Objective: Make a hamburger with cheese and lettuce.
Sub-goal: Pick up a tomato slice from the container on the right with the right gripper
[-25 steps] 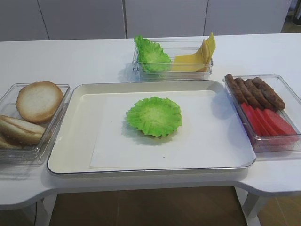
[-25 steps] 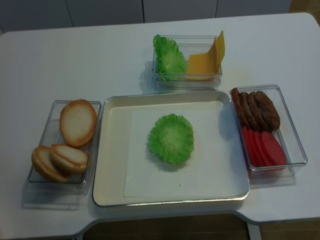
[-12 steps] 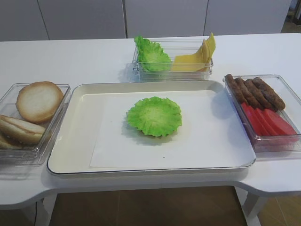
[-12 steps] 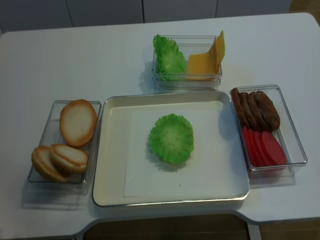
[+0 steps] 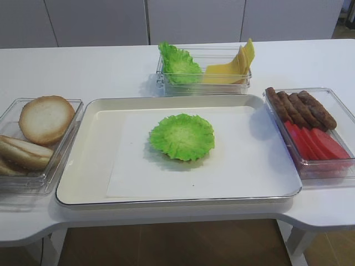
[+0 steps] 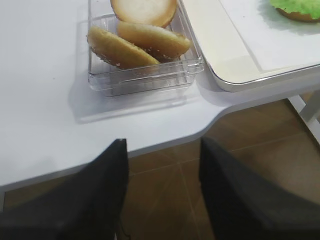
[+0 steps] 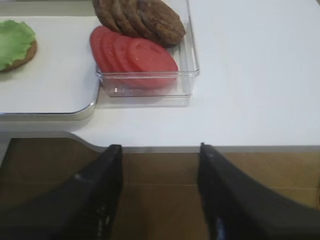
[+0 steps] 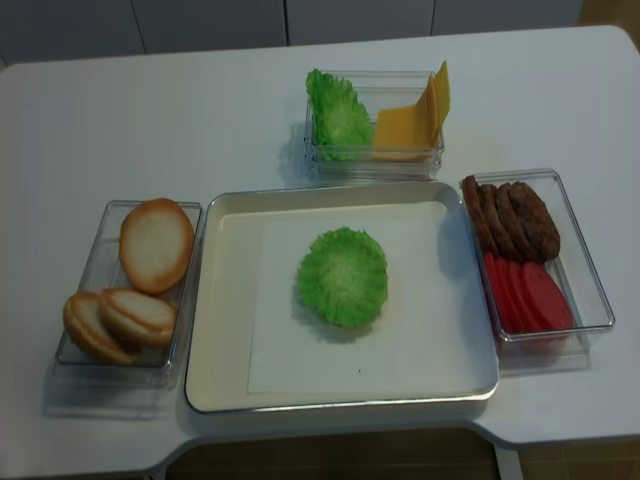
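Now, lettuce (image 5: 181,136): lies flat mid-tray (image 5: 83,166) on a bun edge, far ahead of both grippers.
Cheese (image 5: 230,69): thin slices leaning in the back bin, beyond the lettuce; likely light, floppy, slick, so pinch 1 slice by its raised top edge.
Right gripper (image 7: 159,165): fingers spread, empty, short of the tomato slices (image 7: 134,56).
Left gripper (image 6: 162,165): fingers spread, empty, short of the bun halves (image 6: 137,40).

Lettuce (image 5: 181,136) on tray (image 5: 83,166), cheese (image 5: 230,69) behind.
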Available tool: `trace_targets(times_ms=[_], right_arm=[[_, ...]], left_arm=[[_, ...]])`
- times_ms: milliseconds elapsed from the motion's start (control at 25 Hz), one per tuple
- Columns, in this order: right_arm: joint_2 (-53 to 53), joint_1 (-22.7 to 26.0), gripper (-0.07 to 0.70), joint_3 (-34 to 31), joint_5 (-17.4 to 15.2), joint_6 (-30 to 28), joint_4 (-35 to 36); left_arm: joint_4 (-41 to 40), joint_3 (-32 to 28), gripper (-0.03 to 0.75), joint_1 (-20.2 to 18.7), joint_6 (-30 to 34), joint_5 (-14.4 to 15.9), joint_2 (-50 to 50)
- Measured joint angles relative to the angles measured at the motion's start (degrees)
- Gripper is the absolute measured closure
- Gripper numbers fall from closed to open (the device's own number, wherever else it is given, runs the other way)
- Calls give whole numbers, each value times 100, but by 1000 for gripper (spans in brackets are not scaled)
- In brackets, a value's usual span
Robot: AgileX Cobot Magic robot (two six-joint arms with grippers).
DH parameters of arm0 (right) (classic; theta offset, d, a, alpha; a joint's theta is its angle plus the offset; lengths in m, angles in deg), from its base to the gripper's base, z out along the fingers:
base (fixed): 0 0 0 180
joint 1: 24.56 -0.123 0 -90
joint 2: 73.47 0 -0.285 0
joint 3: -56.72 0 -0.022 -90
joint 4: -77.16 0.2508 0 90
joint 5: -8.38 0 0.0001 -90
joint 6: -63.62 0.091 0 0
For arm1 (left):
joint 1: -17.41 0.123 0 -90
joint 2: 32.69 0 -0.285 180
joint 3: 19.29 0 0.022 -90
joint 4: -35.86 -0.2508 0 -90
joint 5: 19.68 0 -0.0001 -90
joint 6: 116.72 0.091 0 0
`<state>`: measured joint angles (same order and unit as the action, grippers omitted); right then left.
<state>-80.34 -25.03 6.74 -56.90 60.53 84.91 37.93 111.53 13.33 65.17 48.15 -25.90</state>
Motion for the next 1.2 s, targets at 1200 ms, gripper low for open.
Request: trace_targets(times_ms=[1200], right_arm=[[-4130, 0, 200, 2864, 1524, -564, 785]], left_arm=[[0, 0, 373, 0, 0, 0, 0]])
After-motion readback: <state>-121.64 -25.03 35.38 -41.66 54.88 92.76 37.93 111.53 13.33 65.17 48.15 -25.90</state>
